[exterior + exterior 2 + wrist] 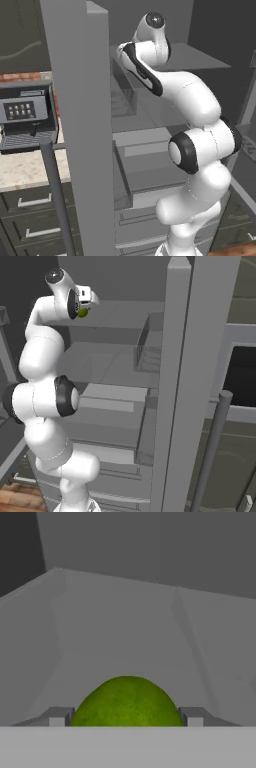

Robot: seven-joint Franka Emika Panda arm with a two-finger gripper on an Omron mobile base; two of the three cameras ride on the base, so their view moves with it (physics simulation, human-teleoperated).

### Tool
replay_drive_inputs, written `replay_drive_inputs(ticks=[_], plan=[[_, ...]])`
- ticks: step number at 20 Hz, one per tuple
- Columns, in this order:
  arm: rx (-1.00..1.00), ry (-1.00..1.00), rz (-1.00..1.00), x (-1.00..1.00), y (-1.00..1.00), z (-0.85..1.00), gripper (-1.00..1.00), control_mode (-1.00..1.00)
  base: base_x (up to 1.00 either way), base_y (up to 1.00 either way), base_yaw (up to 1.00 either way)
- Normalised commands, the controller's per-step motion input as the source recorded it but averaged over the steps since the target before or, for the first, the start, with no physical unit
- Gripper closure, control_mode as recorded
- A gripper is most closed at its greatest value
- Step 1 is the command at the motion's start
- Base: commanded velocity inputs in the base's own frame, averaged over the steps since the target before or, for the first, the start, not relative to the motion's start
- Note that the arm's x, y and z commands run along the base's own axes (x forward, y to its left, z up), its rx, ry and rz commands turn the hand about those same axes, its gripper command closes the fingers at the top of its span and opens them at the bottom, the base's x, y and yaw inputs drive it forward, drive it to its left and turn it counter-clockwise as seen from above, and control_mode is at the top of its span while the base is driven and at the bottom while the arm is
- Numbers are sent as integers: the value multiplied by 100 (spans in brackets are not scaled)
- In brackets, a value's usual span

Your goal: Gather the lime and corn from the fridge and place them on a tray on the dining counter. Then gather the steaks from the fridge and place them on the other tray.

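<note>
The lime (126, 702), round and bright green, sits on a grey shelf high inside the open fridge (125, 311). My gripper (127, 718) reaches into that shelf, and its two fingertips (61, 717) press against the lime's left and right sides. In the right base view the lime (83, 313) shows as a green spot just under the white hand at the upper left. The arm stretches up and forward into the fridge (150, 125). The corn, the steaks, the trays and the dining counter are out of view.
The open fridge doors (75, 125) (195, 381) stand close on both sides of the arm, with long bar handles (55, 200) (215, 446). Clear bins sit on the inside of the doors. A coffee machine (25, 117) stands on the wall counter over drawers.
</note>
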Motion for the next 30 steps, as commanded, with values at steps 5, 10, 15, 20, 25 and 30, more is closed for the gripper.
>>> replay_drive_inputs(ticks=[5,10,15,20,25,30], plan=[[13,-14,-11,-94,-27,-32,100,-100,0,0,0],[15,-6,-7,-91,-40,36,100,-100,0,0,0],[18,4,-11,-98,-38,55,100,-100,0,0,0],[13,22,-13,-89,-16,4,100,-100,0,0,0],[8,20,-11,-93,-14,-69,100,-100,0,0,0],[4,17,-9,-97,-8,-89,100,-100,0,0,0]])
